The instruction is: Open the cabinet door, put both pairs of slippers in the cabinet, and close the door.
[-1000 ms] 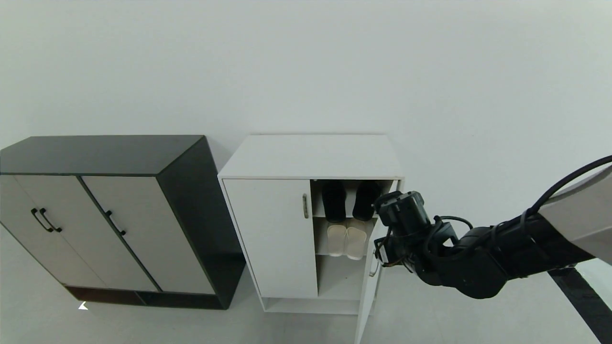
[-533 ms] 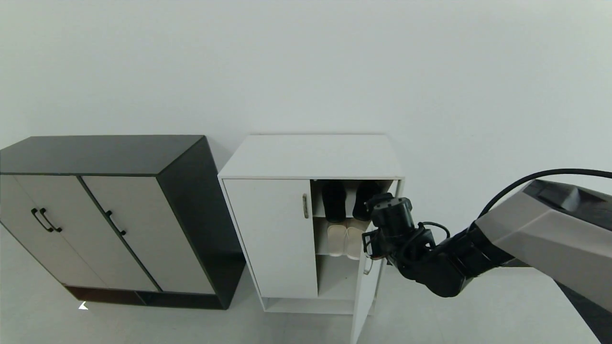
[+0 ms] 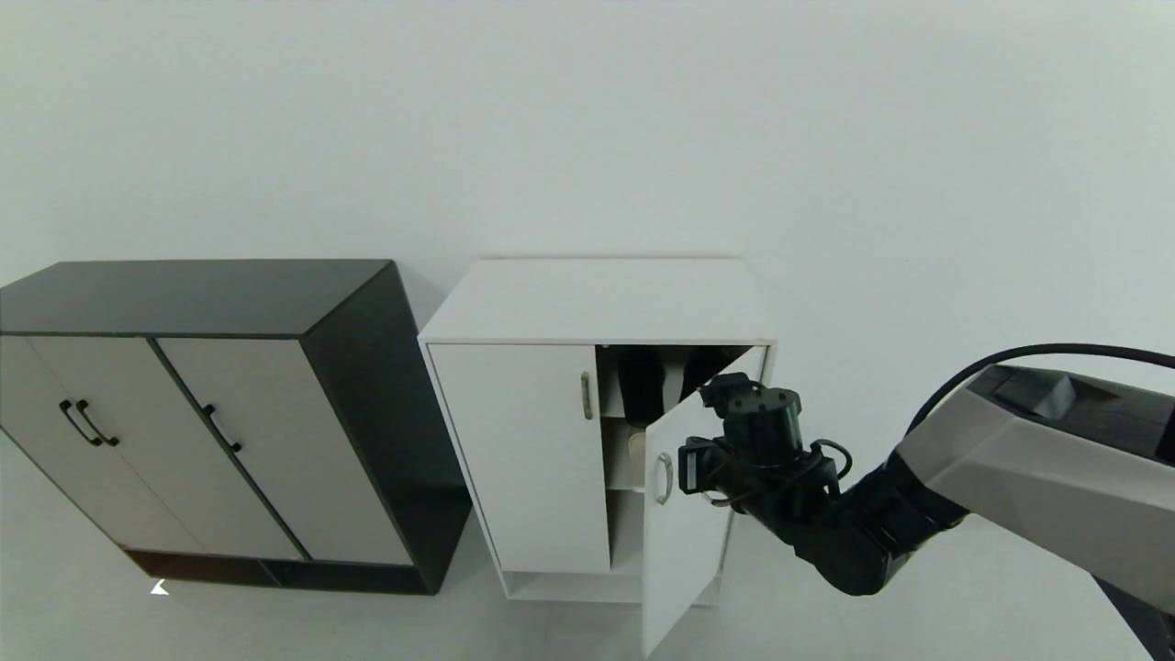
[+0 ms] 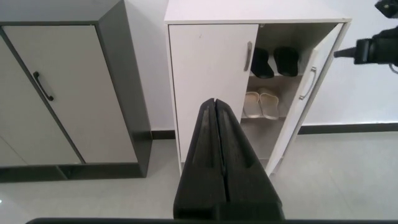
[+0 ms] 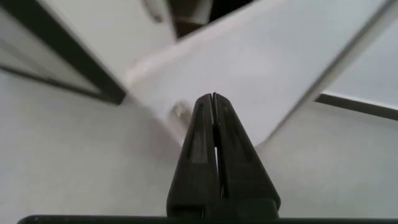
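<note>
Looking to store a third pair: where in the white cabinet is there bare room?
Bare: the bottom compartment below the white slippers, and the cabinet top. Crowded: black slippers fill the upper shelf, white slippers the middle; the half-shut right door, with the right gripper at it, narrows the opening.

white cabinet: standing upright | left door: shut | right door: half-open, swung outward | black slippers: on top shelf, side by side | cream slippers: on middle shelf, side by side
</note>
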Robot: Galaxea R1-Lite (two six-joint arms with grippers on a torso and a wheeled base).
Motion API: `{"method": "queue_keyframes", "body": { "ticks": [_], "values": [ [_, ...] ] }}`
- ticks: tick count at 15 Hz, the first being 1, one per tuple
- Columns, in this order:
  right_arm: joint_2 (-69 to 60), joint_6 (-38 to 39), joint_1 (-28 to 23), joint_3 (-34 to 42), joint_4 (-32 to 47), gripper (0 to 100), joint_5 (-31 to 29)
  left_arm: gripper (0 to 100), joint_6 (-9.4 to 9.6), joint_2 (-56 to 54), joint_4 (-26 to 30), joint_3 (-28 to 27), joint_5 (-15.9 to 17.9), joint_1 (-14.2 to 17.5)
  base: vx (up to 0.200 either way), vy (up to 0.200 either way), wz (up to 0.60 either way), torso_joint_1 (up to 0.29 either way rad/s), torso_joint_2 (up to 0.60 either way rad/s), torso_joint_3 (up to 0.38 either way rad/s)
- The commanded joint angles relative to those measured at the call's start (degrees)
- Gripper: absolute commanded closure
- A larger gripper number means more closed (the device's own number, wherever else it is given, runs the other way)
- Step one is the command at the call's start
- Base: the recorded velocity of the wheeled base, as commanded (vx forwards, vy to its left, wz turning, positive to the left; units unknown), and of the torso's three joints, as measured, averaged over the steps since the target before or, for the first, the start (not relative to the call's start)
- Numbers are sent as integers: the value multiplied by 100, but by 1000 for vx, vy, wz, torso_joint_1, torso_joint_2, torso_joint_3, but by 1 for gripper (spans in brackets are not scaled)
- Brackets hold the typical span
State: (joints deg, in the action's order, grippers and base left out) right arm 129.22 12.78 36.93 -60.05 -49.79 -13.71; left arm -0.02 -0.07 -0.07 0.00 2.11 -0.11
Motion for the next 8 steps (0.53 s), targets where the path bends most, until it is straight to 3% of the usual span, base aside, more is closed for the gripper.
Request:
{"method": "queue_keyframes", "body": {
  "ticks": [1,3,8],
  "values": [
    [-406,6,-80,635,-295,100,536,100,2,7,-1,0,0,2,0,0,0,0,0,0],
    [-723,-30,-133,1285,-673,100,1354,100,2,7,7,0,0,2,0,0,0,0,0,0],
    [-714,-65,-142,1654,-892,100,1785,100,2,7,7,0,0,2,200,0,0,-2,3,3]
  ]
}}
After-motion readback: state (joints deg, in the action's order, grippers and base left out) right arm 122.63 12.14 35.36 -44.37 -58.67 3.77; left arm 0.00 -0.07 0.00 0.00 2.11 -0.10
